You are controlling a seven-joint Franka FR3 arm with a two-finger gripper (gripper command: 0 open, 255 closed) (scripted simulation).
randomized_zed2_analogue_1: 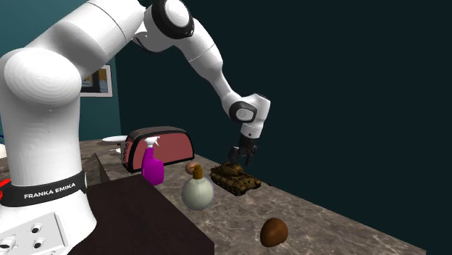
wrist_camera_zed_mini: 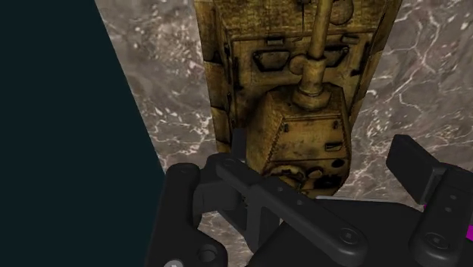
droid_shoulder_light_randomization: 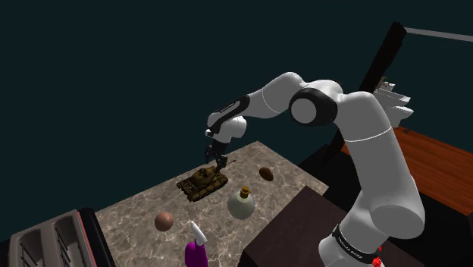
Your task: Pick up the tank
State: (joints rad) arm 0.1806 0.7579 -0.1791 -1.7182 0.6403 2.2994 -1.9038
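The end effector stands open over the tank, fingers either side of its turret, not clasping it. A cream corked bottle and a magenta spray bottle stand near; their content I cannot tell. The tank, ochre with brown patches, lies on the marbled worktop close to the edge by the dark wall, bare surface around it.
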